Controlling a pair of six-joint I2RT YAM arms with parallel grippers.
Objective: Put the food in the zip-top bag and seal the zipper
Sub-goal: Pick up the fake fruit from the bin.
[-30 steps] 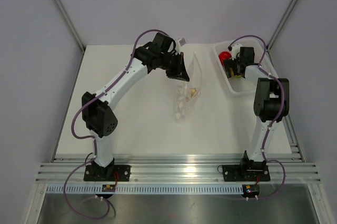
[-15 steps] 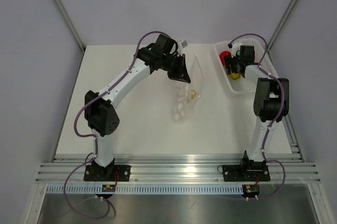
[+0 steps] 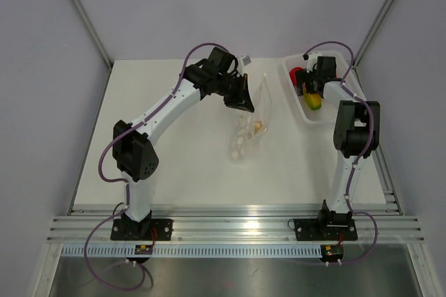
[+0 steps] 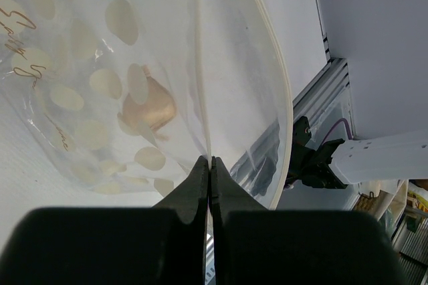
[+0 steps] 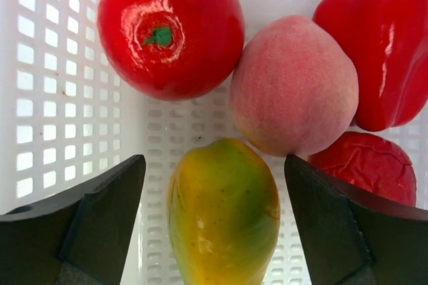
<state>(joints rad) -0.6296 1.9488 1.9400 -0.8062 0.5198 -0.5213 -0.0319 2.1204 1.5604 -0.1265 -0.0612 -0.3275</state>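
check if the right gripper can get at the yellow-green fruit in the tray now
Probably yes. The right gripper hangs open over the white tray, a finger on each side of the yellow-green fruit, with nothing covering it. The peach sits close but beyond the gap.

White desk (image 3: 181,178), pale grey walls (image 3: 230,4) on three sides. Aluminium rail (image 3: 230,226) runs along near edge. Even, soft light.

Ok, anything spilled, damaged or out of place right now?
Nothing spilled or damaged. The food lies in the white tray below the open right end effector; the left end effector pinches the edge of the zip-top bag. A tan shape shows through the bag: print or object, unclear.
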